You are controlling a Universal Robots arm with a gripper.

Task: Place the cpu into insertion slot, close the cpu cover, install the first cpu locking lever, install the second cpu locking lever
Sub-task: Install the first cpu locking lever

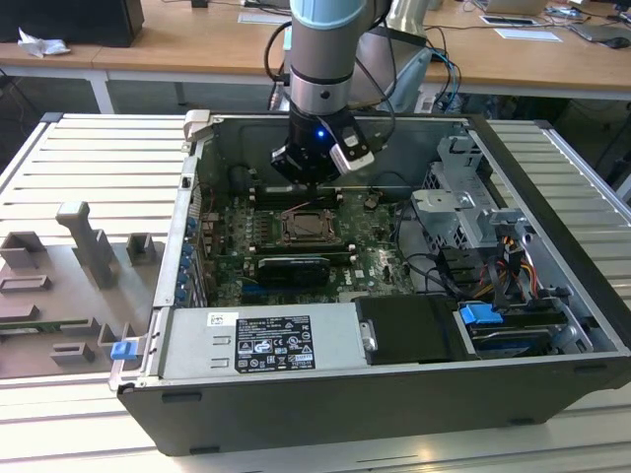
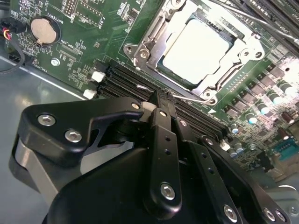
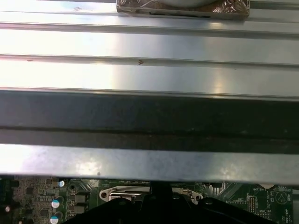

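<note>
Second wrist view is showing the cpu (image 2: pixel 198 49) lying flat inside the insertion slot (image 2: pixel 163 65), its pale metal top facing up, so the first step is looking done. The cpu cover (image 2: pixel 236 70) appears to be lying down over the socket as a silvery frame around the chip's edges, though whether it is fully seated I cannot tell. A thin wire locking lever (image 2: pixel 189 99) is running along the socket edge nearest the gripper (image 2: pixel 159 100), just beyond the fingertips; whether it is hooked under its catch is too fine to judge, so at least one lever step seems to be outstanding.

The gripper is appearing clenched, its black fingers (image 2: pixel 163 140) drawn together to a narrow tip, and nothing is showing between them. That tip is hovering over the black memory slots (image 2: pixel 126 81) beside the socket, close to the lever. A round coin battery (image 2: pixel 44 30) is sitting well apart on the green circuit board (image 2: pixel 88 32).

From the exterior view, the arm is reaching down into the open computer case (image 1: pixel 296 384), with the gripper (image 1: pixel 317 182) poised just above the socket (image 1: pixel 308 227) on the board. The case is resting on a ribbed metal surface (image 1: pixel 89 158), with grey fixtures (image 1: pixel 89 246) standing toward the exterior view's left.
</note>
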